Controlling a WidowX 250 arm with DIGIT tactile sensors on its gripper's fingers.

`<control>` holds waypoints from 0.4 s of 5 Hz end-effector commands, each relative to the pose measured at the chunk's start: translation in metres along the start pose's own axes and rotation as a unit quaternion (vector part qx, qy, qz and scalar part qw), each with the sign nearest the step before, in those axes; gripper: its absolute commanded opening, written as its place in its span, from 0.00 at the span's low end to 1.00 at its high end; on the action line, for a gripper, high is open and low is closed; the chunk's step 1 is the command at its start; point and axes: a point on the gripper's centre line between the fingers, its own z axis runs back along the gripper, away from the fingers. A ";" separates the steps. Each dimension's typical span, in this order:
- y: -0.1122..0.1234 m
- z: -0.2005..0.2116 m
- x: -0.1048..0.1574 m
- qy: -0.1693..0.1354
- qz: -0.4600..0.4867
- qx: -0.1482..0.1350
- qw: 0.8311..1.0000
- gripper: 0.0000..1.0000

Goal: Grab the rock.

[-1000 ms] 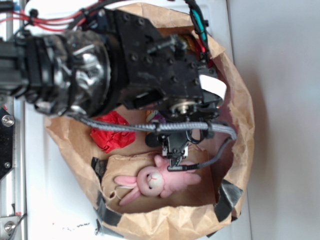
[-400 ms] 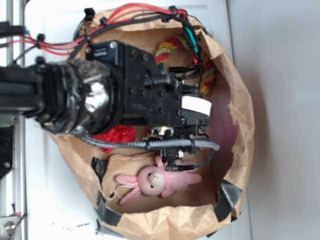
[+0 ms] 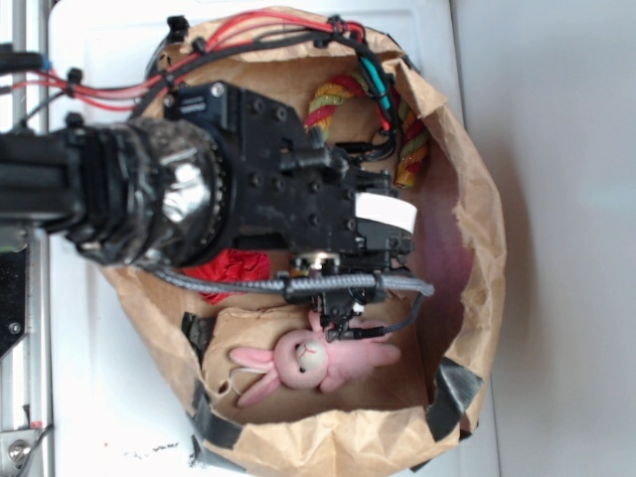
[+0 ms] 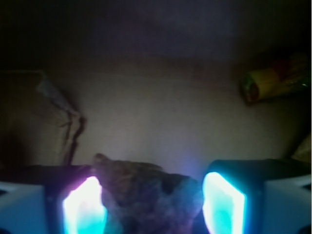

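Straddling the rock, your end effector stands apart, one finger at 9 and one at 3 o'clock of it inside the paper bag. Closing and lifting remain. Contact looks unmade, though the wrist view is dim. Since a second ago, the arm has dropped lower, uncovering the rope toy.

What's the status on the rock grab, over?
Gripper open, down inside the paper bag. Rock sits between the fingers, not clamped. Nothing blocking.
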 end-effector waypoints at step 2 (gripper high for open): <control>0.012 0.048 0.022 -0.013 0.021 -0.030 0.999 0.00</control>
